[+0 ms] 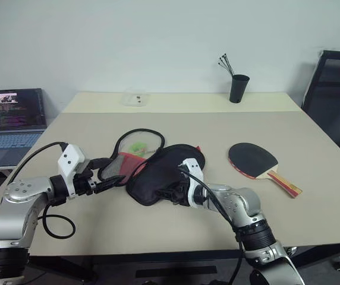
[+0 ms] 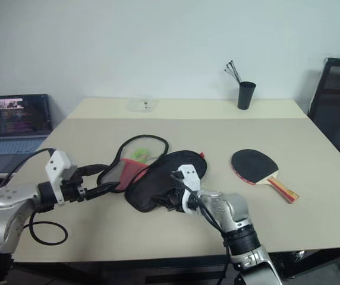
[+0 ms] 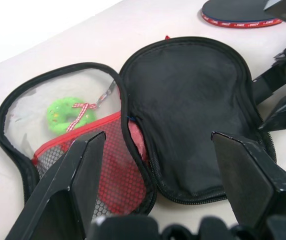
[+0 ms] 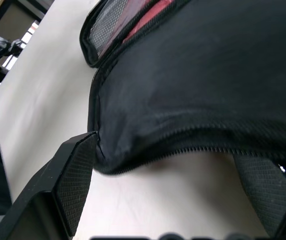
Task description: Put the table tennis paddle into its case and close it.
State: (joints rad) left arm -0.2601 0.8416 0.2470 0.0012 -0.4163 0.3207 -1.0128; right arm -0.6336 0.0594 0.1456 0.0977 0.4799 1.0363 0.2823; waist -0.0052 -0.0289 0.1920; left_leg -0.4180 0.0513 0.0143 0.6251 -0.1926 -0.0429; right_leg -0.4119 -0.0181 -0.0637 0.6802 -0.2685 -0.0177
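Setting: beige surface (image 1: 312, 196) against a pale wall; laptop (image 1: 12, 122) off to the left, black cup (image 1: 239, 88) at the far edge.
Case: the case (image 1: 164, 172) is laid unzipped mid-surface, black half folded to the right, mesh half with the green zip pull (image 3: 70, 112) to the left.
Paddle: the table tennis paddle (image 1: 256, 161) is left flat on the surface, well apart to the case's right, handle toward the near right.
Left claw: the left claw (image 1: 112, 183) is spread at the mesh half's edge; nothing is pinched.
Right claw: the right claw (image 4: 173, 190) is spread wide around the black half's near rim; contact cannot be told.
Risk: soft fabric could slide or fold shut if pushed rather than pinched, blocking paddle entry.
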